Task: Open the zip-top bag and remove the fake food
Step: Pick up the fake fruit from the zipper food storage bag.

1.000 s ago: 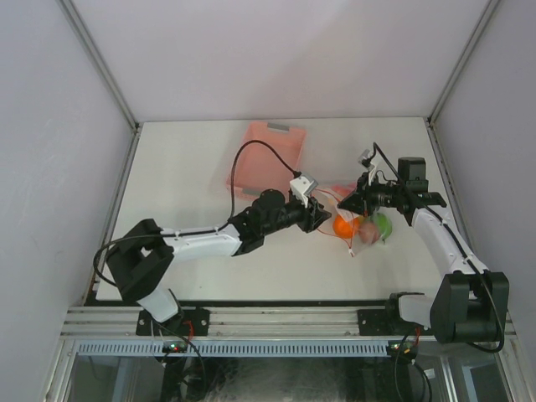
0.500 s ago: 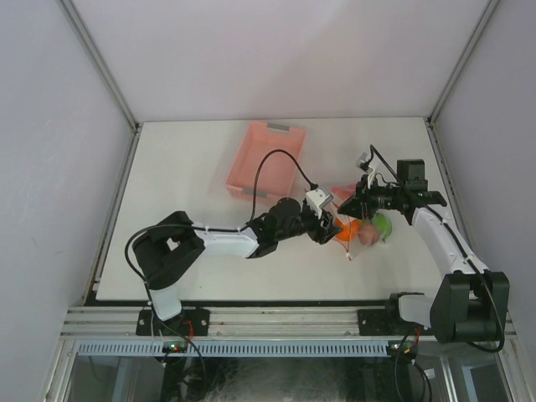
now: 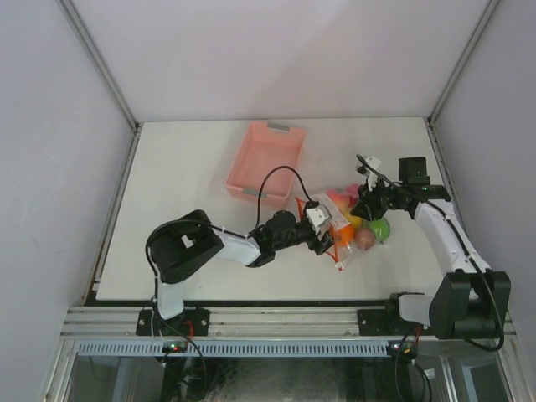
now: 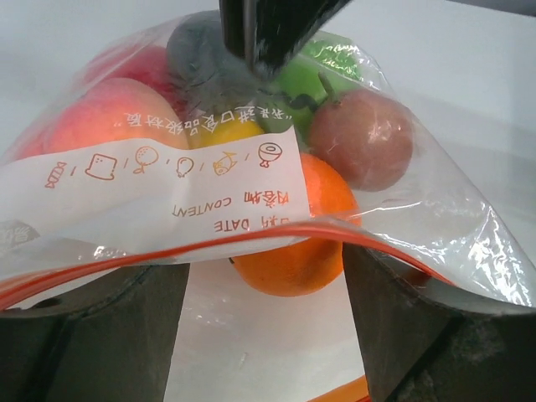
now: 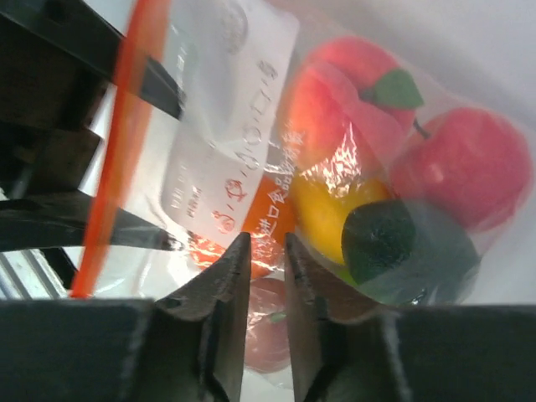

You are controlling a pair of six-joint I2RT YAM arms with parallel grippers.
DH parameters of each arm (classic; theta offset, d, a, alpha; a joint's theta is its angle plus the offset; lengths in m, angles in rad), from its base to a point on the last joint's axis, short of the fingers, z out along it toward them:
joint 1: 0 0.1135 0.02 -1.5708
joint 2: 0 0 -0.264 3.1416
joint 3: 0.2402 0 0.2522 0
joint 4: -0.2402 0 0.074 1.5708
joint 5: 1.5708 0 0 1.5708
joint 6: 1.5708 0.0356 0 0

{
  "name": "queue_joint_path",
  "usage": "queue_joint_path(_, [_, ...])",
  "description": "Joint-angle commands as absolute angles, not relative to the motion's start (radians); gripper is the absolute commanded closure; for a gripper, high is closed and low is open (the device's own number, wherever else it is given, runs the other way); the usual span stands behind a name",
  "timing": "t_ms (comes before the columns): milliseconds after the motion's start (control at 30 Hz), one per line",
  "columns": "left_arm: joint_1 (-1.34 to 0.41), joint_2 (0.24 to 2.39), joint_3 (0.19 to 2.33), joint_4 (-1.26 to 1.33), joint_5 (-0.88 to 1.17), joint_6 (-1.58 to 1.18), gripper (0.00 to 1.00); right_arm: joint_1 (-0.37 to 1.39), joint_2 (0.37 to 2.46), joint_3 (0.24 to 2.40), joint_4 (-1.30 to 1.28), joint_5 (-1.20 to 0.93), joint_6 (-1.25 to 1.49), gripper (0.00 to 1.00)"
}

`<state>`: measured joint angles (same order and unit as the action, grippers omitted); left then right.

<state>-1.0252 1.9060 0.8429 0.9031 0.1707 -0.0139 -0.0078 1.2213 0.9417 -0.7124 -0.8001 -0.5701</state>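
Observation:
The zip-top bag (image 3: 345, 232) lies on the table, clear with a red-orange zipper strip (image 4: 167, 251). The fake food is inside it: an orange (image 4: 293, 226), a brown fruit (image 4: 360, 138), a peach (image 4: 109, 113), a yellow piece (image 5: 343, 205), a red one (image 5: 461, 163) and a green one (image 4: 314, 75). My left gripper (image 3: 323, 228) is open at the bag's mouth, with one strip across the top of its fingers (image 4: 100, 335) and another strip low down (image 4: 360, 389). My right gripper (image 3: 362, 204) is slightly open above the bag; it also shows in the left wrist view (image 4: 268, 29).
A pink slotted basket (image 3: 264, 159) stands behind the bag, toward the table's middle back. The cell's walls close in on three sides. The left arm (image 3: 243, 247) lies folded low across the front of the table.
My left gripper has moved right and nearer the front, up to the bag's mouth. The bag has come down onto the table. My right gripper has shifted slightly and let go of the bag.

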Motion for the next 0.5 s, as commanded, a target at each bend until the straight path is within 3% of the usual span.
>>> queue_joint_path(0, [-1.031, 1.924, 0.822, 1.034, 0.186, 0.076, 0.21, 0.036, 1.308, 0.991, -0.758, -0.622, -0.590, 0.83])
queue_joint_path(167, [-1.032, 1.954, 0.818, 1.057, 0.196, 0.095, 0.16, 0.087, 1.377, 1.003, -0.787, -0.581, -0.595, 0.93])
queue_joint_path(467, [-1.041, 2.008, 0.828, 1.067, 0.181, 0.085, 0.08, 0.143, 1.495, 1.022, -0.812, -0.502, -0.578, 0.97])
